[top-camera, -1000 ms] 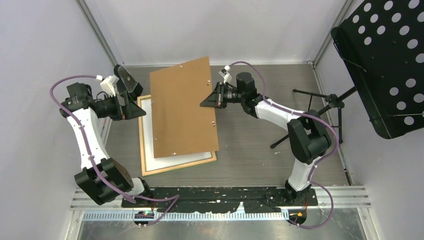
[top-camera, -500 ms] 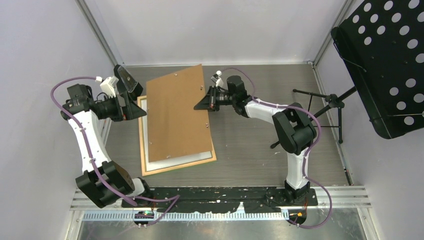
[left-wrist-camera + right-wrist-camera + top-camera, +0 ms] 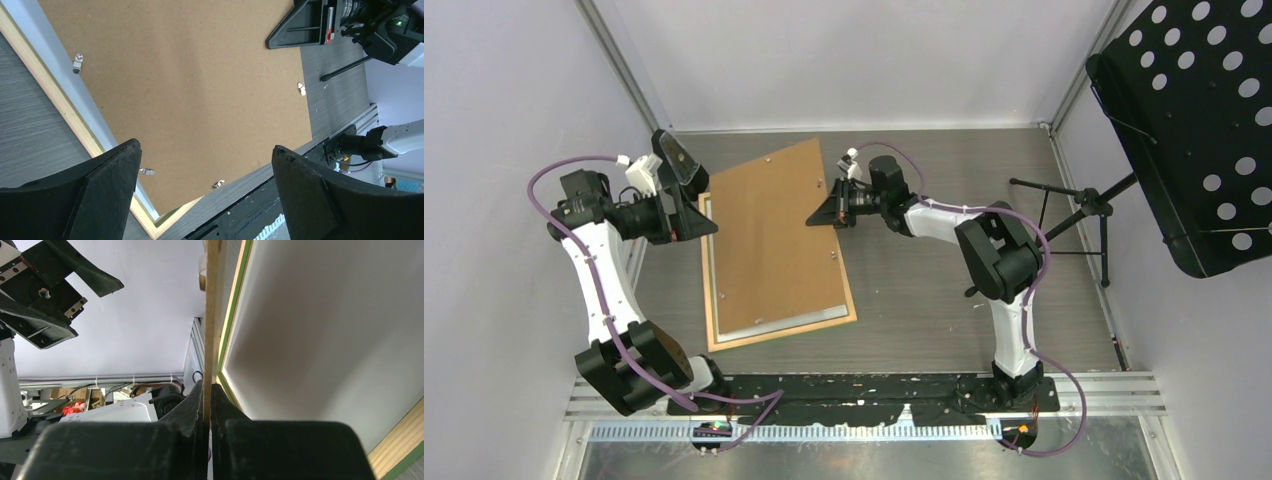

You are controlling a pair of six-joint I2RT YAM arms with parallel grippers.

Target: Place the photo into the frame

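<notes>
The frame (image 3: 784,333) lies back up on the table, light wood rim showing, with a green edge in the right wrist view (image 3: 237,295). A white sheet (image 3: 325,340) lies inside it; no printed side shows, so I cannot tell whether it is the photo. My right gripper (image 3: 816,218) is shut on the right edge of the brown hardboard backing sheet (image 3: 769,240), holding it slightly tilted over the frame; the sheet's thin edge (image 3: 212,300) runs up from between the fingers. My left gripper (image 3: 692,192) is open and empty just left of the frame, above its far left corner.
A black perforated music stand (image 3: 1194,130) on a tripod (image 3: 1064,220) stands at the right. Small metal clips (image 3: 76,62) sit near the backing sheet's edges. Grey walls close in left, right and back.
My right gripper has moved left and down with the backing sheet, lowering it, still raised and tilted over the frame. My left arm has not moved.
</notes>
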